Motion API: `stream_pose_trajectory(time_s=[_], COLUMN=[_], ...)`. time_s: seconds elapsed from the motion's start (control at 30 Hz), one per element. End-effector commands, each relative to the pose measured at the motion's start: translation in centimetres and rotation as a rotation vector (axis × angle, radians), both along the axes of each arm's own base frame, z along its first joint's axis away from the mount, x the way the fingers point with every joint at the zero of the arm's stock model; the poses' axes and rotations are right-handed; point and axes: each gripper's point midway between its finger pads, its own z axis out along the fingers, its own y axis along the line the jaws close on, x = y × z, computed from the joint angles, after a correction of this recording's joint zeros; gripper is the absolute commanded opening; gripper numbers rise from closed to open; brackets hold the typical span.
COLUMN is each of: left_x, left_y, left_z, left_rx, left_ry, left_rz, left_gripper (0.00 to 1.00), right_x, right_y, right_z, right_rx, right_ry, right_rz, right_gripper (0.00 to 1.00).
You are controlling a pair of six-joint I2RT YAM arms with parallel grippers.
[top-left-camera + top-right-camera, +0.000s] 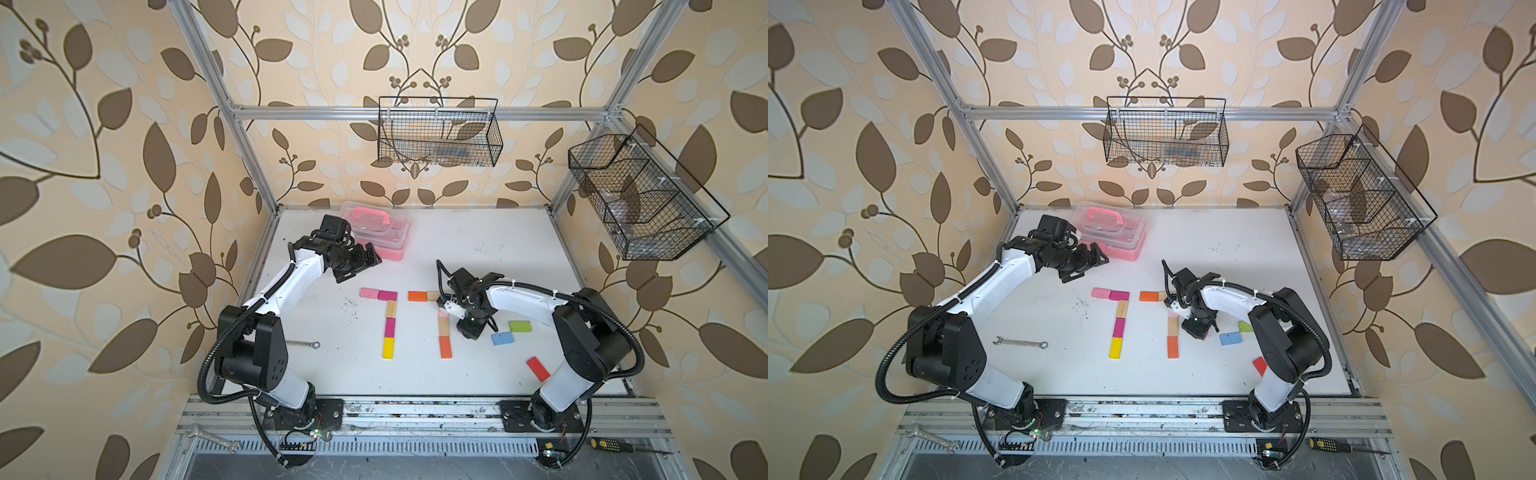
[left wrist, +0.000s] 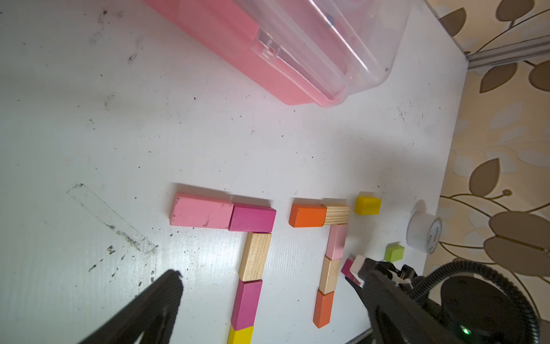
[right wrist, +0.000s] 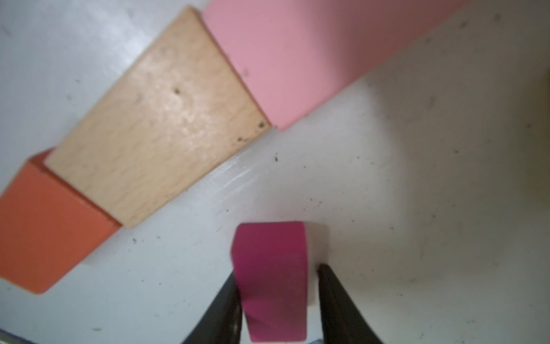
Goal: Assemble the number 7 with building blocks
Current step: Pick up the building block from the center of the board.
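While the left gripper (image 1: 360,266) hangs with fingers spread wide, the right gripper (image 3: 278,272) is closing around a magenta block (image 3: 270,297), just beside a wood block (image 3: 160,119).

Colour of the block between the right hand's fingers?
Magenta. The block at the right hand shows best in the right wrist view.

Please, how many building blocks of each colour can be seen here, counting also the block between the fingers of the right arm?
pink blocks: 2
magenta blocks: 3
plain wood blocks: 3
yellow blocks: 2
orange blocks: 2
green block: 1
blue block: 1
red block: 1
Total: 15
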Motion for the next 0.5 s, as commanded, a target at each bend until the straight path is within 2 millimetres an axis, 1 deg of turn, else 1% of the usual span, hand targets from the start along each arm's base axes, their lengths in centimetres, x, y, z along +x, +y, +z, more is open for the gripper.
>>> stream_pose_trajectory(time_s=[0.0, 0.03, 0.07, 0.13, 0.17, 0.23, 0.3, 0.33, 0.37, 0.4, 0.43, 0.47], left_x=[-0.1, -0.1, -0.1, 0.0, 0.0, 0.1, 0.2, 0.3, 0.5, 0.5, 0.7, 0.8], left_y=[0.6, 0.6, 0.5, 0.5, 0.5, 0.4, 0.3, 0.2, 0.1, 0.0, 0.0, -0.1], left_z=[0.8, 0.7, 0.7, 0.6, 0.5, 0.5, 0.3, 0.2, 0.2, 0.0, 0.0, 0.0], left_rx=[0.01, 0.008, 0.007, 0.007, 0.007, 0.003, -0.005, -0.01, -0.015, -0.019, -0.023, -0.026], left_ry=[-0.025, -0.023, -0.024, -0.022, -0.021, -0.022, -0.021, -0.022, -0.022, -0.02, -0.022, -0.022], left_rz=[0.003, 0.002, 0.0, -0.003, -0.004, -0.006, -0.007, -0.008, -0.006, -0.007, -0.005, -0.004], left_gripper=[0.98, 0.98, 0.98, 0.98, 0.98, 0.98, 0.98, 0.98, 0.98, 0.98, 0.98, 0.98], right_x=[-0.1, 0.1, 0.3, 1.3, 2.2, 4.2, 6.4, 7.0, 7.7, 8.2, 8.6, 8.7], right_y=[-0.8, -0.9, -1.1, -1.4, -1.8, -3.1, -5.2, -6.1, -7.2, -8.2, -8.8, -9.1], right_z=[0.0, 0.4, 1.0, 3.0, 4.5, 8.0, 12.4, 14.1, 16.2, 17.7, 18.8, 19.5], right_rx=[-0.011, -0.003, 0.009, 0.065, 0.109, 0.219, 0.339, 0.385, 0.44, 0.471, 0.483, 0.496], right_ry=[-0.004, -0.015, -0.024, -0.064, -0.1, -0.191, -0.303, -0.342, -0.393, -0.442, -0.482, -0.512], right_rz=[0.01, 0.007, -0.004, -0.049, -0.087, -0.185, -0.29, -0.319, -0.349, -0.375, -0.384, -0.377], right_gripper=[0.37, 0.33, 0.32, 0.29, 0.29, 0.29, 0.3, 0.3, 0.3, 0.3, 0.3, 0.31])
